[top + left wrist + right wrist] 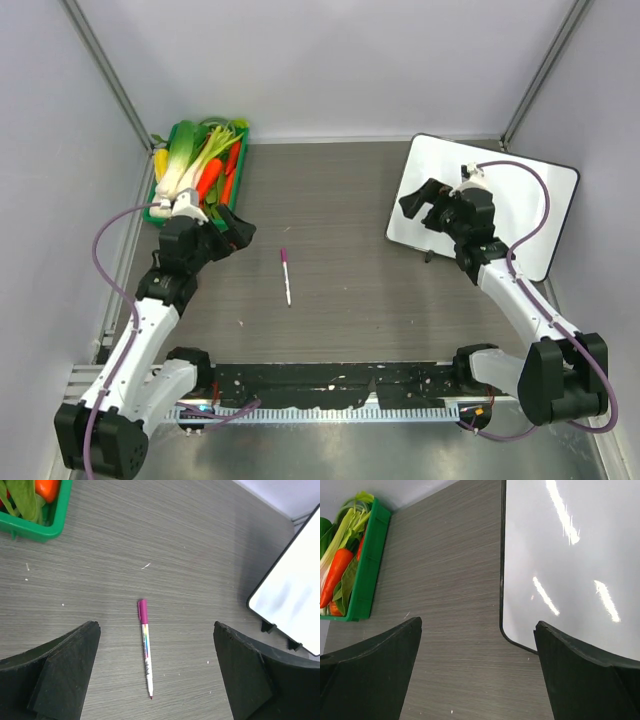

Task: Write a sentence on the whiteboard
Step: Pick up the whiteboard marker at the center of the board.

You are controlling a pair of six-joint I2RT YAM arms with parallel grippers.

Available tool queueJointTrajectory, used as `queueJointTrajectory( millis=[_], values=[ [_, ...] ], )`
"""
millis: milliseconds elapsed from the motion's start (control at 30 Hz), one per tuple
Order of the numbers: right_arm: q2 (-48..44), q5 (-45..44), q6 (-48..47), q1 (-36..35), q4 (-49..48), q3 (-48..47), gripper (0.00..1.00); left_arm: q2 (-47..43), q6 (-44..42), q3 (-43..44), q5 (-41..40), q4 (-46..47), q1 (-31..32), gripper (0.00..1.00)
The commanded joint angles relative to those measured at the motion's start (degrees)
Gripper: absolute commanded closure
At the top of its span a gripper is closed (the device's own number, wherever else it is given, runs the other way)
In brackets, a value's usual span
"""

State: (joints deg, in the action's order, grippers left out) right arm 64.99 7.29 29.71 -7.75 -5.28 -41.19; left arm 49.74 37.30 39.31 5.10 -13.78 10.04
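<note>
Far left of the marker (286,277) and beyond it: a green crate (152,212) packed with leeks, carrots and leafy greens, no part of this job. Nearer than the crate and well to the marker's left, the left gripper (233,229), hovering above the table (350,200) with fingers spread wide and nothing between them. In its wrist view, frames the marker squarely in the gap, both pads well apart from the barrel.

At the middle, the marker itself: lies flat and alone on bare wood-grain, magenta end pointing away from the arm bases, thin reddish tip toward them. Looks uncapped at that tip, though too small to be sure.

Right of the marker and somewhat beyond it, the right gripper (425,205), likewise fully spread and empty, poised over the whiteboard (525,195) at the corner closest to the marker. Further right again, the whiteboard proper: rests flat on the table, turned at an angle, with two small black clips (267,626) on its near edge. Shows no writing, only glare streaks and faint grey smudges.

Judged from this: sits at the very start, with picking up the marker as the step in hand. Calls next for lowering the left gripper over the barrel and closing across it near the middle, then carrying it right to the board. Needs a firm, tip-down hold; risks rolling the thin barrel away on a poor pinch.
</note>
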Motion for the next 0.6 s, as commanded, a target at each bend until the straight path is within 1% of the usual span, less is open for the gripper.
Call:
queueJointTrajectory(
  millis=[0, 133, 200, 267, 300, 433, 500, 567],
  values=[
    [0.22, 1.24, 0.61, 0.19, 3.34, -3.98, 0.01, -2.71, -1.09, -0.29, 2.37, 2.37, -0.29, 0.00],
    [2.59, 0.10, 0.08, -0.51, 7.82, -5.83, 0.00, -0.53, -1.44, -0.11, 1.75, -0.98, -0.20, 0.00],
    [3.47, -1.04, -0.80, -1.39, 9.32, -6.44, 0.01, 2.28, -1.35, 0.24, 2.98, -1.86, -0.11, 0.00],
    [4.43, -1.66, -1.85, -2.27, 10.72, -7.23, 0.01, 5.97, -0.74, 1.29, 2.46, -3.18, 1.11, 0.00],
    [4.70, -2.10, -2.29, -3.58, 11.42, -7.50, 0.01, 8.51, -0.56, 2.25, 1.50, -4.14, 2.51, 0.00],
    [5.76, -4.91, -2.65, -7.36, 11.87, -6.80, 0.01, 18.88, 0.49, 8.49, -9.12, -10.11, 12.87, 0.00],
    [6.63, -5.09, -1.86, -8.77, 11.61, -6.28, 0.01, 24.68, 1.72, 11.22, -12.99, -11.79, 17.35, 0.00],
    [7.25, -4.83, -1.24, -10.09, 11.61, -5.66, 0.01, 28.82, 2.77, 12.63, -15.03, -12.15, 21.05, 0.00]
  ],
)
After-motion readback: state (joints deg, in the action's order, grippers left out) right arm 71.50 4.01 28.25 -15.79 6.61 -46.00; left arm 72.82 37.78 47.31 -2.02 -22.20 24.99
